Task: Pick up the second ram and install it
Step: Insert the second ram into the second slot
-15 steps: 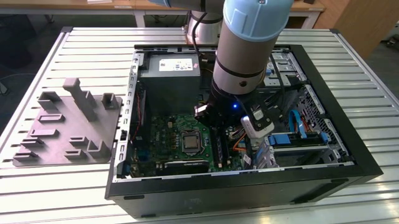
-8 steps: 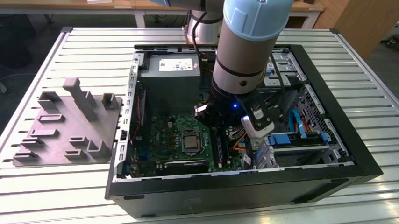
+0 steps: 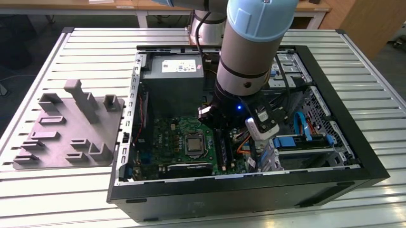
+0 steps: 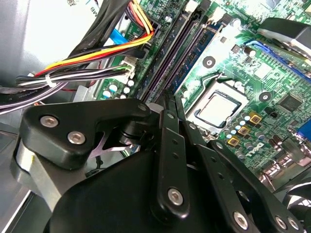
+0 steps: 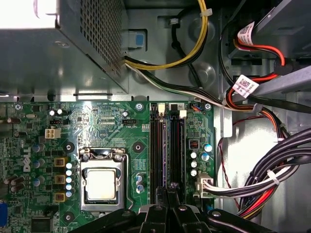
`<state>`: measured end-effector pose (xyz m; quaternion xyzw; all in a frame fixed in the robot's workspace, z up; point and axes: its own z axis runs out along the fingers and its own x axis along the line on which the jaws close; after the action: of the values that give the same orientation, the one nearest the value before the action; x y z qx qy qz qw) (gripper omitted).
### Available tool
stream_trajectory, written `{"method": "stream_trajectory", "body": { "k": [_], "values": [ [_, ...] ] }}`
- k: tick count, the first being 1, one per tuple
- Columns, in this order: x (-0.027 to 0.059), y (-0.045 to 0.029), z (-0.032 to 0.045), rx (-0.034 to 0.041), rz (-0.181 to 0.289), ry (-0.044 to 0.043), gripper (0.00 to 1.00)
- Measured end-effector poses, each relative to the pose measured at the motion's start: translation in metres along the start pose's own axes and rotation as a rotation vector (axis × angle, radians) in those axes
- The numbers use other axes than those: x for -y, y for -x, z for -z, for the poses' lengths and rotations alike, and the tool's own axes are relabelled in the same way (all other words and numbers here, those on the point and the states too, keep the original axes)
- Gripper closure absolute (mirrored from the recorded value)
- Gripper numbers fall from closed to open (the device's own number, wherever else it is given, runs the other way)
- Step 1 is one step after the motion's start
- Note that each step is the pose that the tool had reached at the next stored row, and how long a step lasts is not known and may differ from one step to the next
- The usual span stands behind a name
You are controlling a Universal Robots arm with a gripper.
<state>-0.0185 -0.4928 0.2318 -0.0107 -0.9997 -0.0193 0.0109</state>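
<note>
**Arm lowered into the open case, over the memory slots**

The arm (image 3: 244,57) reaches down into the open computer case (image 3: 355,156), which lies on its side on the slatted table (image 3: 76,199). Its jaws (image 5: 167,191) hang just above the motherboard (image 5: 97,126), right over the bank of RAM slots (image 5: 167,145) beside the processor socket (image 5: 101,184). In the first wrist view the two black fingertips (image 5: 162,194) stand close together, pinched on a thin upright edge in line with the slots — most likely the RAM stick (image 5: 172,186), though little of it shows. In the second wrist view the fingers (image 4: 167,126) meet at the end of the long dark slots (image 4: 170,53). Bundled cables (image 5: 272,179) run alongside the slots, near the board's edge. On the table toward the exterior view's left, well apart from the case, sits a grey parts holder (image 3: 70,128) — its upright pockets show no stick.
</note>
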Motion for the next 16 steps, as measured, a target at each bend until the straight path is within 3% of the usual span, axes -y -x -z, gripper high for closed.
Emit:
{"method": "stream_trajectory", "body": {
  "k": [16],
  "values": [
    [-0.0007, -0.0017, -0.0031, 0.0000, 0.002, 0.0023, 0.89]
  ]
}}
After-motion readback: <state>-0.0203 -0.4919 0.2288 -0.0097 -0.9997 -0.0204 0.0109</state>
